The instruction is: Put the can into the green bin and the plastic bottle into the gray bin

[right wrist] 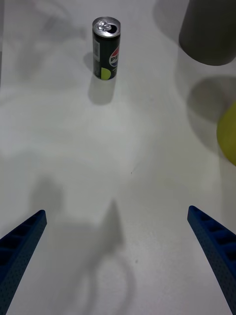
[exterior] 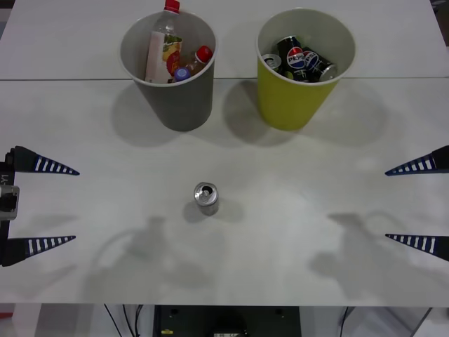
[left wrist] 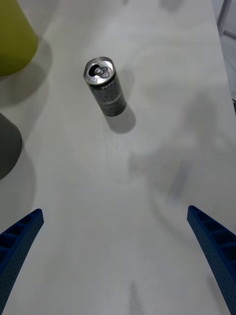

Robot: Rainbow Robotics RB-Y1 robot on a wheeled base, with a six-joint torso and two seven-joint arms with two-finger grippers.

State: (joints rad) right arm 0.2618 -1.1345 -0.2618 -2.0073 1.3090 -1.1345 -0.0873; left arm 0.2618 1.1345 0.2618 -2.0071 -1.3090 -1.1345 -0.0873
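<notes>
Already much of the sorting looks done in the front view: the gray bin (exterior: 168, 67) holds several plastic bottles (exterior: 163, 45) and the green bin (exterior: 305, 67) holds a few cans, the two standing side by side at the far part of the bench (exterior: 280, 232). One can (exterior: 206, 198) is left, upright on the bench between the two arms and well apart from both bins. The left hand (exterior: 43, 205) waits at the left edge and the right hand (exterior: 415, 205) at the right edge, each spread wide and holding nothing. From the right wrist view, the can (right wrist: 106, 48) stands well ahead of the released right hand (right wrist: 118, 246), with the gray bin (right wrist: 209, 34) and a sliver of the green bin (right wrist: 228, 133) off to one side. From the left wrist view, the can (left wrist: 104, 86) stands ahead of the released left hand (left wrist: 115, 246), well apart from the green bin (left wrist: 14, 39). By my judgement, this last can is what remains, bound for the green bin; no loose bottle lies on the bench.
</notes>
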